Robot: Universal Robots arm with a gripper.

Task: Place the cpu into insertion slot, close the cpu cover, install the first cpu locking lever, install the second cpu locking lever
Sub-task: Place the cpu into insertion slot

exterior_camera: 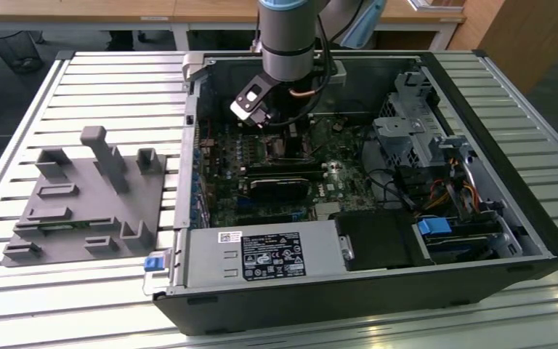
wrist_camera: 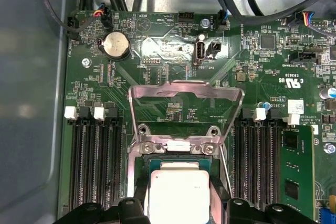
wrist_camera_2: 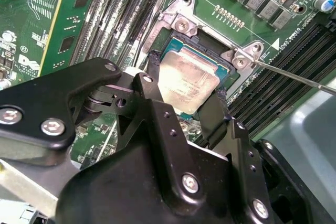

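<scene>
The black claw (wrist_camera_2: 187, 81) grips the small silvery square chip (wrist_camera_2: 186, 87), which sits in the silver-rimmed square socket (wrist_camera_2: 207, 56) beneath it. Beyond the claw, the thin silvery frame cover (wrist_camera: 186, 95) stands raised.

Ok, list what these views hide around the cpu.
- cpu, both wrist views: near edge covered by the gripper; seating unclear.
- insertion slot, exterior view: blocked by the arm.
- locking lever, second wrist view: far end cut off by the picture's edge.
</scene>
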